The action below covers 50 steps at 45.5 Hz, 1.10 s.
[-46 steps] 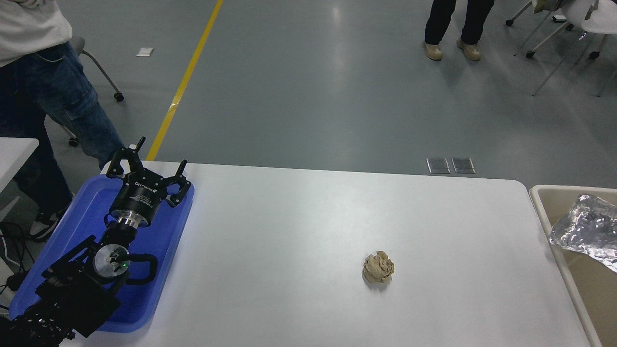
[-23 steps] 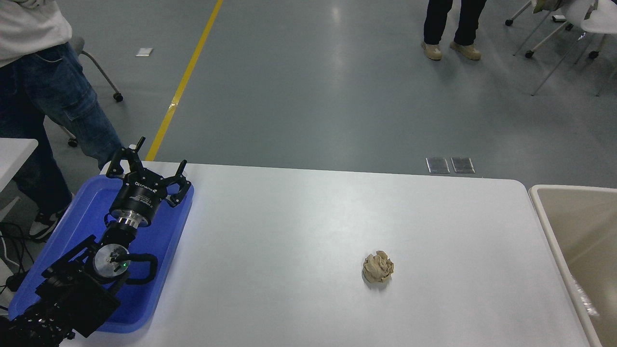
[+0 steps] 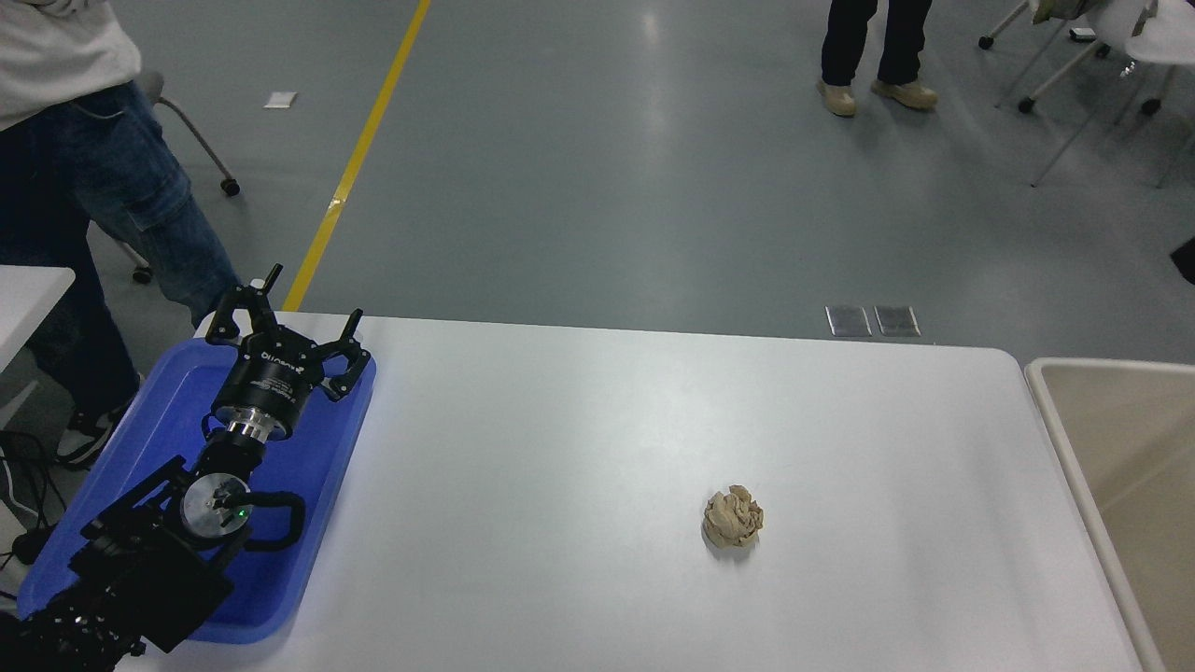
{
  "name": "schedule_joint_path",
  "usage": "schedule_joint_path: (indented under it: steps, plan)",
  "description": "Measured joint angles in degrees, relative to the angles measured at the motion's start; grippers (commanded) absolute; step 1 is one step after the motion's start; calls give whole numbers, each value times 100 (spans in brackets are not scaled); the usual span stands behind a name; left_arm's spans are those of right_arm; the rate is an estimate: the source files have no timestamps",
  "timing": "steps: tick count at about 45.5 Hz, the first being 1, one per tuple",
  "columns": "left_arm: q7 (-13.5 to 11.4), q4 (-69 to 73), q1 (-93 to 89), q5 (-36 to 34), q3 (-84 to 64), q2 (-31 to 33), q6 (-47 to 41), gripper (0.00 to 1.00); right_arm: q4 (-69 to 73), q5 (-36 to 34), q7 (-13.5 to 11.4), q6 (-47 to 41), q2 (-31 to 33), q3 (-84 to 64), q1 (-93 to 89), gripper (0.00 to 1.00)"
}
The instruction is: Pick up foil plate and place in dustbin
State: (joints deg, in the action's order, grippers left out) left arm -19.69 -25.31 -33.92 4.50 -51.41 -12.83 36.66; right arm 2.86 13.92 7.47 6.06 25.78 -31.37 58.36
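The foil plate is out of view. The dustbin, beige with a pale cream rim, stands at the table's right end, and the part of its inside that shows holds nothing I can see. My left gripper is parked open over the blue tray at the lower left. Of my right arm only a small black sliver shows at the right edge, above the dustbin. Its gripper is out of view.
A tan paper wad lies on the white table, right of the middle. A person in jeans stands at the far left corner. Another person's legs and wheeled chairs are far back.
One second ago the foil plate hung over the dustbin at the right edge. It dropped lower and is now gone from view. A black sliver has appeared at the right edge.
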Motion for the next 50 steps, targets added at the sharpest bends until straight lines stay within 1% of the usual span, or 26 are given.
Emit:
schedule_joint_path:
  steps: [10,32,40,50]
  plan:
    - [0,1,0,1,0,-2,0,100,504,15,-1,-31,-356,-730,723,100]
    - [0,0,0,-1,6,0,0,100,3708,121,0,-216,-504,-2618,3049,100]
    - [0,-1,0,-1,7,-1,0,100,4621,269,0,-732,-447,-2942,3765,100]
    - [0,0,0,-1,8,0,0,100,5798,338,-5,-1996,-326,-3379,4929,100]
